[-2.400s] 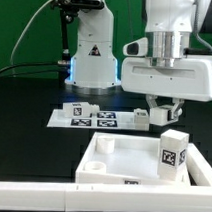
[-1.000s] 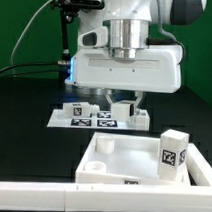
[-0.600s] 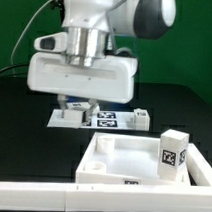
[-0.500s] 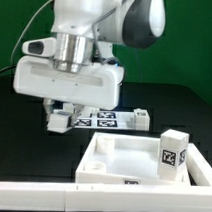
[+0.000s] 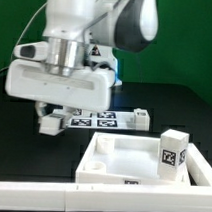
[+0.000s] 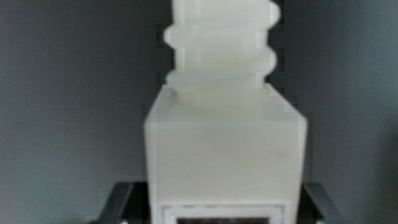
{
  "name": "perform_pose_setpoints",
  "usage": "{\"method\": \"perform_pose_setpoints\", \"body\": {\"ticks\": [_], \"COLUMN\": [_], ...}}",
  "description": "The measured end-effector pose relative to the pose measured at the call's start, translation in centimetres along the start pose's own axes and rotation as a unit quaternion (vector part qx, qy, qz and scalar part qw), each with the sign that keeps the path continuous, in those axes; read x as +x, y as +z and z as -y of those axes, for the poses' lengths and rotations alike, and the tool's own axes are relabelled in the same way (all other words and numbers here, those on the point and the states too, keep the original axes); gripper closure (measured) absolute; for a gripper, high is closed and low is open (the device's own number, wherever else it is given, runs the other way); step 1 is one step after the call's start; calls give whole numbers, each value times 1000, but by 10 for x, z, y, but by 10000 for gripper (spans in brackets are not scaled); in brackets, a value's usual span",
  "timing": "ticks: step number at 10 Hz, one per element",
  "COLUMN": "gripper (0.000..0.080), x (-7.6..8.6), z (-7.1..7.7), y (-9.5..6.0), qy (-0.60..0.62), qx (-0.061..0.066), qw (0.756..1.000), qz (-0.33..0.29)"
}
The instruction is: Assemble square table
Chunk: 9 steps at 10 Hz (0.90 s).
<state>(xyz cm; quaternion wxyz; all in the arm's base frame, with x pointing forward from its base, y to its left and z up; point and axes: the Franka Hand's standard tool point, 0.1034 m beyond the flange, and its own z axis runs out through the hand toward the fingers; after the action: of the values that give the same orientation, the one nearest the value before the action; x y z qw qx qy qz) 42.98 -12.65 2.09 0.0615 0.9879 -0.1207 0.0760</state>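
In gripper (image 5: 51,118), one leg (image 5: 54,124), one leg (image 5: 173,149) on slab (image 5: 104,146)

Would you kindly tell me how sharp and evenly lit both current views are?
Wrist view: the held leg looks soft and washed out, close to the lens. Exterior view: the square slab and standing leg look crisp; the gripper slightly blurred.

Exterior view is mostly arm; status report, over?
End effector shut on leg. Leg beside marker board, exterior view's left. Tabletop slab holds second leg, upright.
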Motion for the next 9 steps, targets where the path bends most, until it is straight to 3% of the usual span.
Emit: {"method": "perform_pose_setpoints", "body": {"ticks": [2,3,6,8,9], "gripper": [535,535,535,535,474], "x": [-15,-20,-23,-23,-25], "z": [-17,-16,14,19,20], "y": [9,10,7,6,7], "qy": [32,33,60,61,63], "qx": [20,19,15,13,16], "qw": [999,999,998,998,998], "qz": [31,31,21,18,23]}}
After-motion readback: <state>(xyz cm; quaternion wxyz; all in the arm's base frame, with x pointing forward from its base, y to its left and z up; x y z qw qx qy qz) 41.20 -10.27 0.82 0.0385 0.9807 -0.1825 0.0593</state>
